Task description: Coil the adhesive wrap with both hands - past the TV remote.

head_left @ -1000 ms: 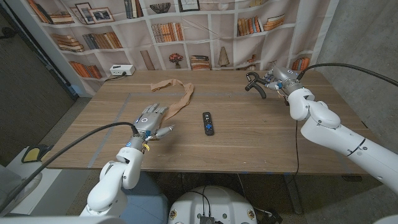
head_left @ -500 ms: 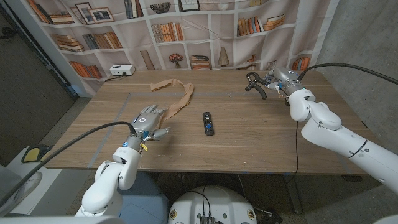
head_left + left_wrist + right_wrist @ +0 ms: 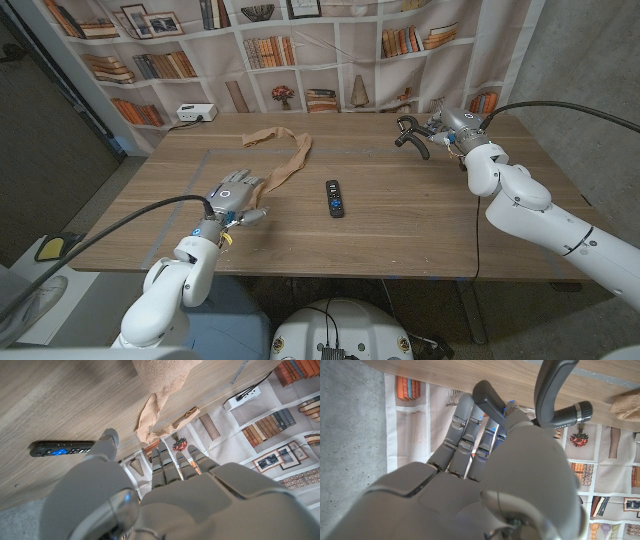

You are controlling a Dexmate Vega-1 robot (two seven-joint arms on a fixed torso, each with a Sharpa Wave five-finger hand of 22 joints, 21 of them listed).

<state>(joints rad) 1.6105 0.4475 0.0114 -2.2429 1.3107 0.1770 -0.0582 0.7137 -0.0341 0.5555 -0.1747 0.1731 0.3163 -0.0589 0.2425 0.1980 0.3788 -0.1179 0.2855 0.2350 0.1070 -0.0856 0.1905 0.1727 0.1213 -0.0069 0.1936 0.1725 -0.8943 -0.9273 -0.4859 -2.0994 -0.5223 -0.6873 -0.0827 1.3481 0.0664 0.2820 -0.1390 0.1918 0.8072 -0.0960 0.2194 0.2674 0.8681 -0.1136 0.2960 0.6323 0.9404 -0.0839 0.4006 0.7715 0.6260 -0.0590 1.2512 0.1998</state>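
Observation:
The tan adhesive wrap [image 3: 296, 152] lies uncoiled on the wooden table [image 3: 400, 215], a long strip curving from the back left toward the middle. Its near end [image 3: 150, 410] lies just beyond my left hand's fingertips. My left hand [image 3: 236, 194] hovers over the table by that end, fingers spread and holding nothing; its palm shows in the left wrist view [image 3: 165, 490]. The black TV remote [image 3: 335, 198] lies to the right of this hand, also in the left wrist view [image 3: 62, 449]. My right hand [image 3: 447, 128] is at the far right back, fingers closed [image 3: 470, 475].
A black hand-grip exerciser [image 3: 408, 136] is held in my right hand, its handles [image 3: 555, 395] in the right wrist view. A white box [image 3: 195, 113] stands at the table's back left edge. A bookshelf backdrop hangs behind the table.
My left arm and hand have shifted slightly to the left, away from the near end of the wrap. The right hand, wrap and remote have not moved.

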